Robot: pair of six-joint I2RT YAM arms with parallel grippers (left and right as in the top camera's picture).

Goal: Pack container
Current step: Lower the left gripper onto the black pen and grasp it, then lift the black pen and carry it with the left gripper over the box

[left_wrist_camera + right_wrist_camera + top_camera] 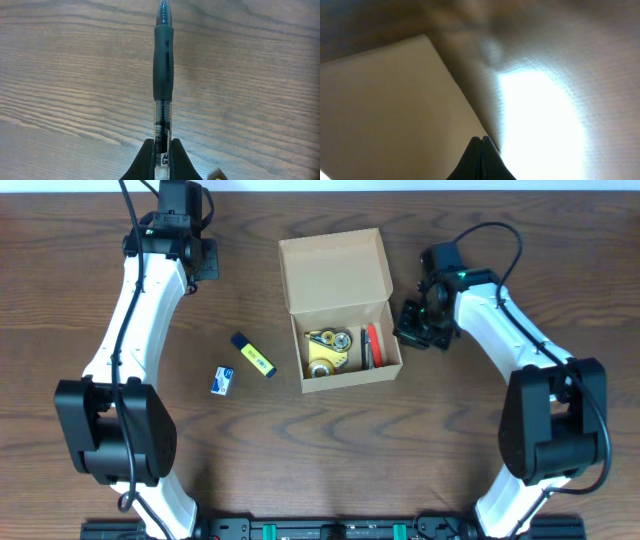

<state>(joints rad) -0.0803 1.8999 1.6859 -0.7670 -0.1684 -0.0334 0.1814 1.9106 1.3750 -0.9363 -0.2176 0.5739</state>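
The box (334,272) sits open in the middle of the table (580,260), partly filled. Near the far-left corner the left gripper (161,150) pinches a pen (163,75) by its clear barrel. Carry it level and lay it lengthwise inside. The right gripper (418,323), closed and empty, sits just beside the box's right wall, handy as a brace.

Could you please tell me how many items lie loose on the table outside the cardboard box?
2: a yellow highlighter just left of the cardboard box, and a small blue-and-white item beyond it. The left gripper holds a pen; more may be hidden.
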